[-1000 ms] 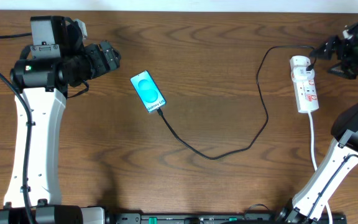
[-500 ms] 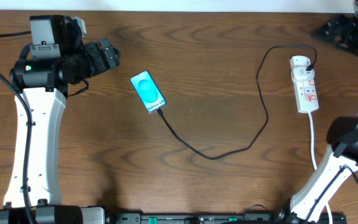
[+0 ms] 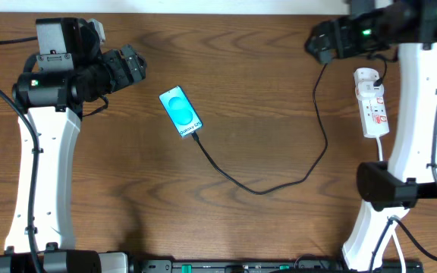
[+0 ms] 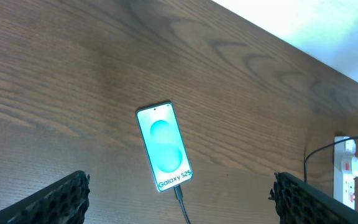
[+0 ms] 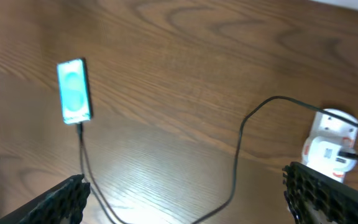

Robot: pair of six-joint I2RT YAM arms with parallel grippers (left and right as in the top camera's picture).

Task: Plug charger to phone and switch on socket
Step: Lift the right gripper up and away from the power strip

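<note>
While both jaws stand apart, empty | phone (image 4: pixel 164 147) reads "Galaxy S25" | charger (image 3: pixel 261 192) tip at its bottom edge

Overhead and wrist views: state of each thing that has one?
phone: screen lit, lying face up, charger tip in its bottom end.
charger: slack, other end at the socket's rounded end.
socket: lying flat, switch position too small to tell.
left gripper: open, empty.
right gripper: open, empty.
</note>
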